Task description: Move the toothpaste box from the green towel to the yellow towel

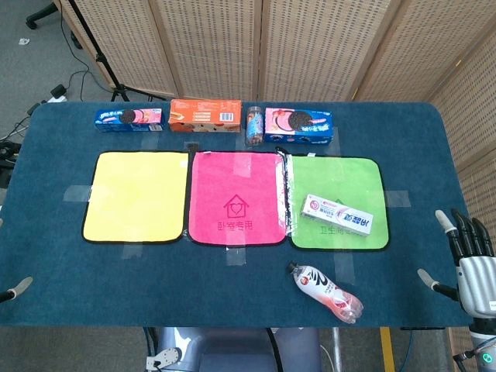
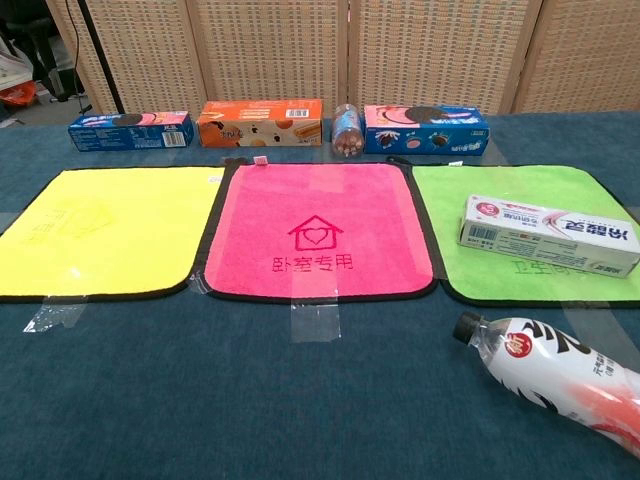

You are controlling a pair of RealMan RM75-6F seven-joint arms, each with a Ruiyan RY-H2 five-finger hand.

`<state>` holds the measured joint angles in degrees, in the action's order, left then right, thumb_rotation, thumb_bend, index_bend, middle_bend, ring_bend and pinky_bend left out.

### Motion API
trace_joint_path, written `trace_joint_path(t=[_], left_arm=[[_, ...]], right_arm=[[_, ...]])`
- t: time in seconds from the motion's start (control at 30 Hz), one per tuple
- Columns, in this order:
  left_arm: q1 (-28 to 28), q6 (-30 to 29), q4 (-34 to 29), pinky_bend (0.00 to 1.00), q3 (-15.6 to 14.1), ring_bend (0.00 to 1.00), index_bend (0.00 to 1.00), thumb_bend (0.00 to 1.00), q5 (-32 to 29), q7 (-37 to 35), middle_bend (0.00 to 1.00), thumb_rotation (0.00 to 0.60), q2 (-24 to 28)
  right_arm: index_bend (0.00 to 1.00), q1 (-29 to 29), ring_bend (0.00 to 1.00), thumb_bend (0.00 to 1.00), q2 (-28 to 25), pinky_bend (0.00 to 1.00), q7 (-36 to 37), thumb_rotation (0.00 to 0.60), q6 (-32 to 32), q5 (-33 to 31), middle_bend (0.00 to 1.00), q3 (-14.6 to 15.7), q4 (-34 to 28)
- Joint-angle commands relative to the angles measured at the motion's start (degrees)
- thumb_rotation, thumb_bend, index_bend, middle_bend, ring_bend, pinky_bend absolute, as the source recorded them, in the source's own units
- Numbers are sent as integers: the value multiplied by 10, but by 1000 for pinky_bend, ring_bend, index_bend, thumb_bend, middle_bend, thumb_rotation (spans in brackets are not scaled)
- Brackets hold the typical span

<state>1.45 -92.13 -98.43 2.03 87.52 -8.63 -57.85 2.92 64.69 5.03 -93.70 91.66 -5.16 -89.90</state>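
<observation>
The white toothpaste box (image 1: 337,215) (image 2: 548,235) lies on the green towel (image 1: 341,174) (image 2: 500,190), toward its front right part. At the left of the row lies the yellow towel (image 1: 136,198) (image 2: 100,230), with nothing on it. My right hand (image 1: 469,260) hovers at the table's right front edge, fingers stretched and apart, holding nothing, well right of the box. Of my left hand (image 1: 17,289) only one fingertip shows at the left front edge. The chest view shows neither hand.
A pink towel (image 1: 236,198) (image 2: 315,230) lies between the yellow and green ones. A plastic bottle (image 1: 325,293) (image 2: 555,365) lies on its side in front of the green towel. Cookie boxes (image 1: 205,116) (image 2: 260,122) and a small tube line the table's far side.
</observation>
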Motion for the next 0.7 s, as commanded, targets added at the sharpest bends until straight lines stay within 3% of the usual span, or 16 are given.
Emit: trace_joint_path(t=[0.03, 0.4, 0.57, 0.63, 0.7], left_arm=[[0, 1, 0, 0, 0, 0, 0, 0, -1, -1, 0, 600, 0], [-3, 8, 1, 0, 2, 0, 0, 0, -6, 1, 0, 600, 0], [-7, 15, -1, 0, 6, 0, 0, 0, -16, 9, 0, 600, -3], [-8, 17, -2, 0, 8, 0, 0, 0, -21, 12, 0, 600, -3], [-9, 19, -4, 0, 10, 0, 0, 0, -24, 14, 0, 600, -3]], right_arm=[[0, 0, 0, 0, 0, 0, -1, 600, 1, 0, 0, 0, 0], [0, 6, 0, 0, 3, 0, 2, 600, 15, -2, 0, 2, 0], [0, 37, 0, 16, -17, 0, 82, 600, 89, -17, 0, 7, -17], [0, 64, 0, 105, -37, 0, 143, 600, 151, -34, 0, 6, -29], [0, 86, 0, 310, -53, 0, 191, 600, 200, -49, 0, 3, -36]])
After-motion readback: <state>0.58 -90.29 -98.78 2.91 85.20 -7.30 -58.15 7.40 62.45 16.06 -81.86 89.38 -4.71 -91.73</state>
